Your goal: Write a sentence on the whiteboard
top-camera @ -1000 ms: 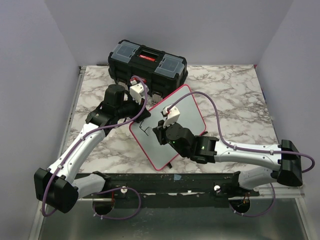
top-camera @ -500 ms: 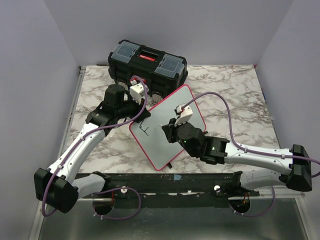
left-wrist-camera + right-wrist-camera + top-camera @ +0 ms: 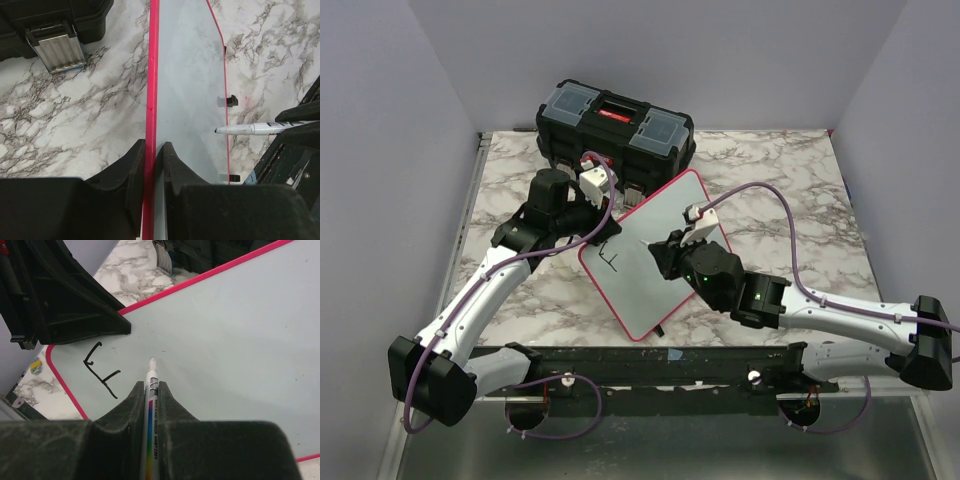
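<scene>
The whiteboard (image 3: 632,295), white with a thin red rim, lies at an angle in the middle of the table. My left gripper (image 3: 152,145) is shut on its red rim (image 3: 151,90) at the left edge, also seen from above (image 3: 604,233). My right gripper (image 3: 151,386) is shut on a white marker (image 3: 151,374) and hovers over the board (image 3: 670,250). The marker tip points at bare board just right of a black letter "F" (image 3: 102,372), the only part of the sentence that shows. I cannot tell whether the tip touches the surface.
A black toolbox (image 3: 615,125) with a red latch stands at the back, just behind the board's far corner; its metal clasp (image 3: 56,45) shows in the left wrist view. Marbled tabletop (image 3: 790,190) surrounds the board. The black rail (image 3: 650,362) runs along the near edge.
My right gripper has slid with the marker to the right, away from the letter "F", and its arm has swung out to the right. The left gripper and the board have not moved.
</scene>
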